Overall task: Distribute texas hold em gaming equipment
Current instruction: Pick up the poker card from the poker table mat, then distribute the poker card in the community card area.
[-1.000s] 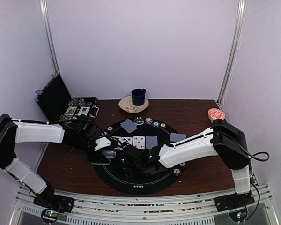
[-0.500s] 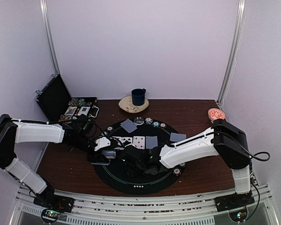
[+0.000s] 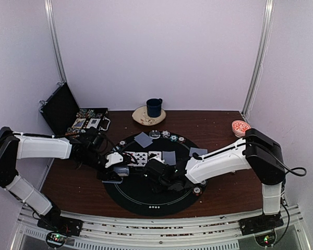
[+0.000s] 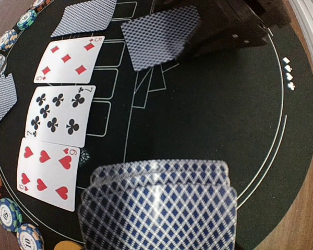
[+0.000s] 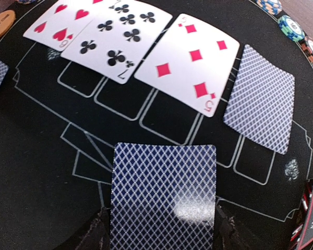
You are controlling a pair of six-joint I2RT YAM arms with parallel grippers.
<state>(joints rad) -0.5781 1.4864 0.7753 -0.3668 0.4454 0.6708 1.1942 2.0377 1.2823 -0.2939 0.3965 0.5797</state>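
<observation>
A single card point(image 5: 164, 195), back up, is pinched at its near edge by the right claw point(image 3: 155, 169) and hangs just above the round black mat point(image 3: 146, 200). Within the last second that claw has carried it away from the deck point(image 4: 156, 208), which the left claw point(image 3: 120, 169) grips in a loose fan, toward the far row. I take that to mean one more card is dealt off and on its way to be laid. The row holds the six of hearts point(image 5: 60, 23), seven of clubs point(image 5: 117, 36) and five of diamonds point(image 5: 190, 57), overlapping, then a face-down card point(image 5: 261, 104) just beside them. The outlined boxes nearer the claw are bare, giving room to set down. Chips point(image 5: 292, 26) line the mat's rim and the triangle marker point(image 5: 309, 219) sits close on the right, so that side is tight.
</observation>
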